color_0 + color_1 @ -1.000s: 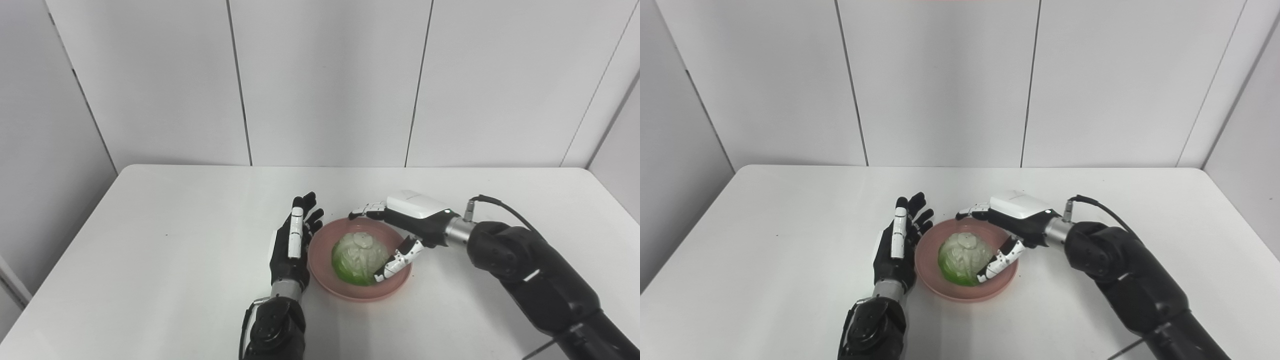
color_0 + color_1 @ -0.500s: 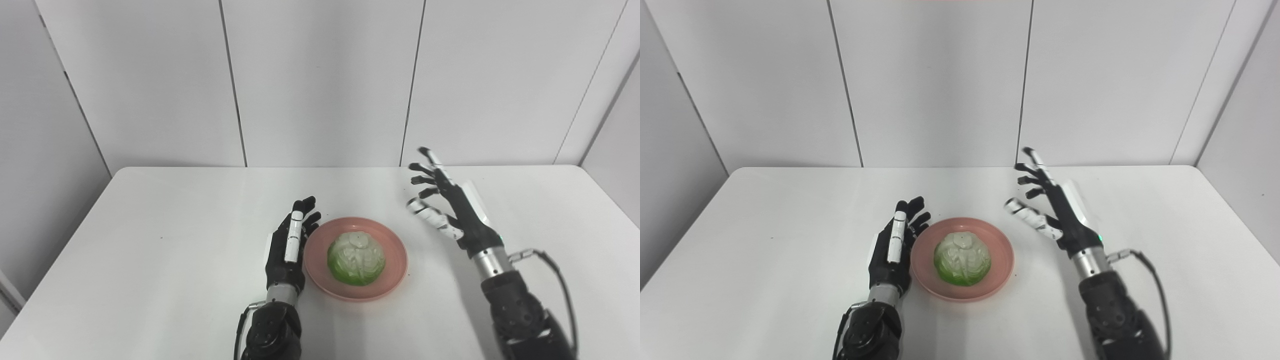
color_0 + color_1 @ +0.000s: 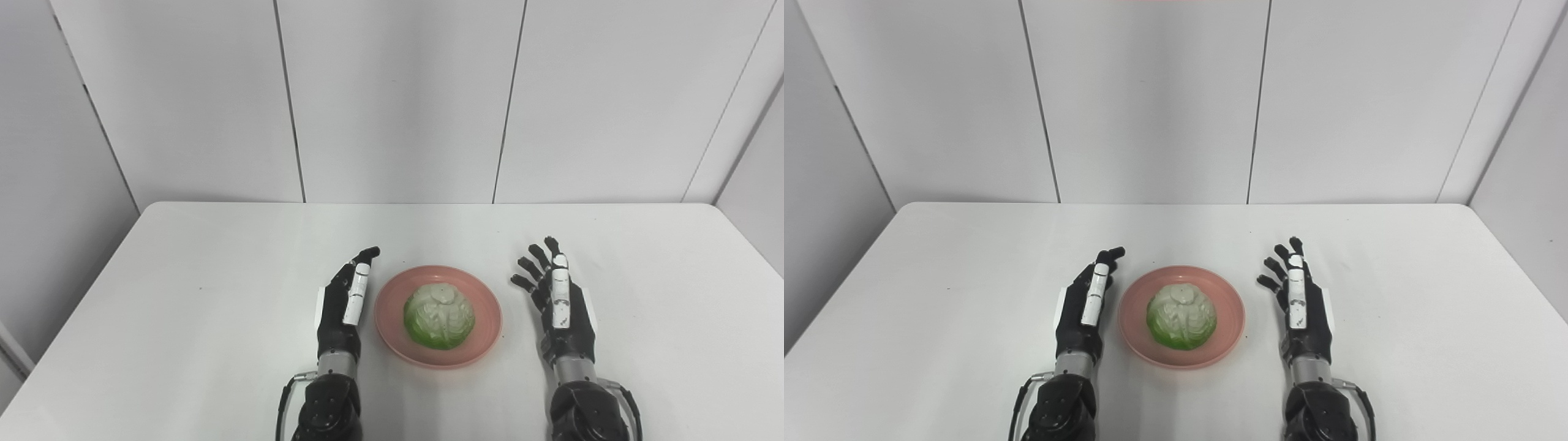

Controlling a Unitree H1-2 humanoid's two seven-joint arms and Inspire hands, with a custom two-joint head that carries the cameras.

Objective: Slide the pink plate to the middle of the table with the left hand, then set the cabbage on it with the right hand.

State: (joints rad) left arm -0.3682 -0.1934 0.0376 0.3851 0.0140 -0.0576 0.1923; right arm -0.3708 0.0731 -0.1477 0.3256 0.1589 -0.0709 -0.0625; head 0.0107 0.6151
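Cabbage (image 3: 439, 315) sits in pink plate (image 3: 484, 306); left hand's fingers bent inward, right hand (image 3: 562, 306) spread, both empty.

left hand (image 3: 344, 300) and right hand (image 3: 562, 303) rest edge-up, right fingers extended, left partly curled inward, both empty.

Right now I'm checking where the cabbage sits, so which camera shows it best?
The right eye view, narrowly: the cabbage sits close to the picture's middle, whole and uncovered on the pink plate. The left eye view shows the same cabbage, also fully visible, only shifted a little to the right. Both hands stand clear of it.
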